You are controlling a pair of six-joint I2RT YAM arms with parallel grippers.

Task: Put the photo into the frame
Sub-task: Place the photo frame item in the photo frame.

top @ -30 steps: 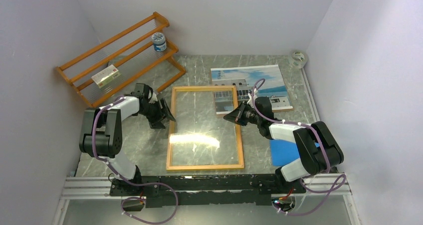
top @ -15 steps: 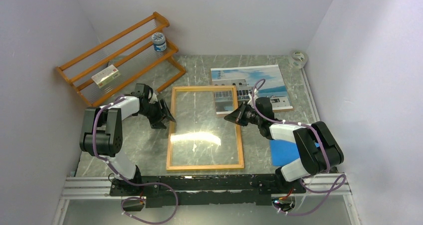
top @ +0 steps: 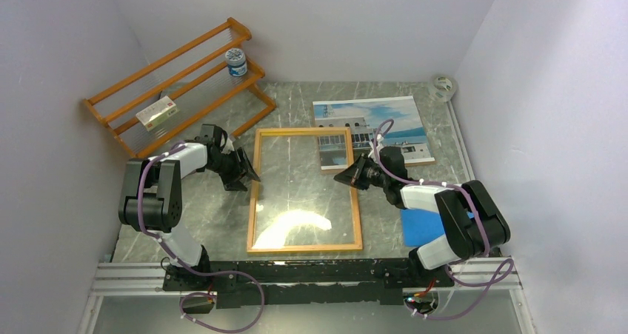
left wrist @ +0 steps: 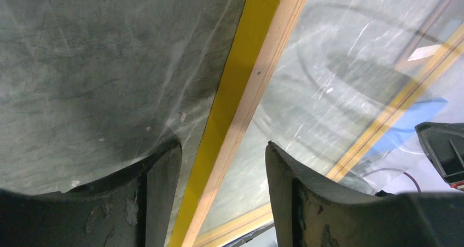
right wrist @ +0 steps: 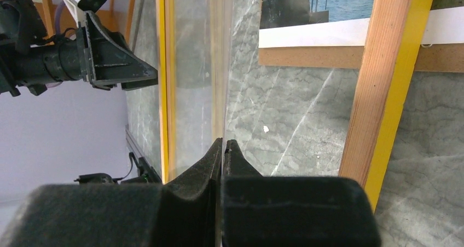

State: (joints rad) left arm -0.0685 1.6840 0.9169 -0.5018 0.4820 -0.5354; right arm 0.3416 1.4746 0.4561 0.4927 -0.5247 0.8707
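- Straddling the left rail of the large thin rectangular picture frame (top: 305, 247), which lies wood side up with a yellow edge and a clear pane, the left gripper (left wrist: 221, 154) has its fingers apart. One finger is over the grey marbled counter (top: 222, 223) and the other over the pane. A gap shows on each side of the rail, so nothing is clamped.
- The right gripper (right wrist: 224, 145) has its fingertips pressed together on the raised edge of the clear pane. They sit low over the counter, just inside the frame's right rail.
- The large paper photo (top: 378, 123) of a white building under blue sky lies face up at the far right of the counter, on a brown backing board (right wrist: 306, 55). Its near-left corner sits beneath the frame's far-right corner and shows through the pane. It is not in the frame yet.
- Risk: if the left fingers close off-centre, the thin rail could twist or skid sideways on the smooth counter.
- Risk: the shut right tips pinching the pane could scratch it or bend it, since only the rails look stiff.
- Risk: moving the frame while it overlaps the photo could drag the print, crease its corner or slide it off the board.
- Risk: a one-sided lift would likely let so wide a frame swing and slip from the fingers.
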